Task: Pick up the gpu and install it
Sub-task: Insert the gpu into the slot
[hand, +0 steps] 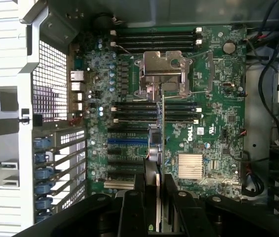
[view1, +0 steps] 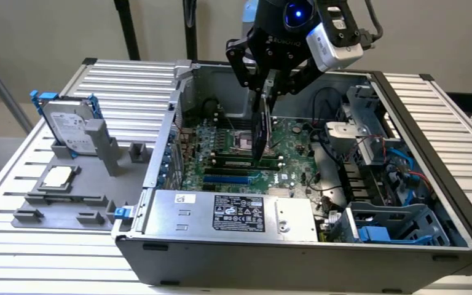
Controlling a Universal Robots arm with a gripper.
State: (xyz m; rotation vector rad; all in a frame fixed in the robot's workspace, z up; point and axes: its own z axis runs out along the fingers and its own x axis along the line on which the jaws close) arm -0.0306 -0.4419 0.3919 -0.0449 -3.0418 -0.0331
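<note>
Gripper (view1: 267, 92) clamped on upper edge of gpu (view1: 260, 132). Card upright, edge-on, over motherboard (view1: 294, 144) inside open case (view1: 302, 258); lower edge well above board, not touching. Exterior view: hard drive (view1: 68, 126) on grey stand at 9 o'clock from case, CPU chip (view1: 58, 177) at 8 o'clock.

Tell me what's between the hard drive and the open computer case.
Exterior view: a tall grey post, a small grey block, then slatted tabletop.

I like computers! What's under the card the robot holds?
The green motherboard with its black and blue slots. The card, held edge-on, hides the strip right beneath it.
</note>
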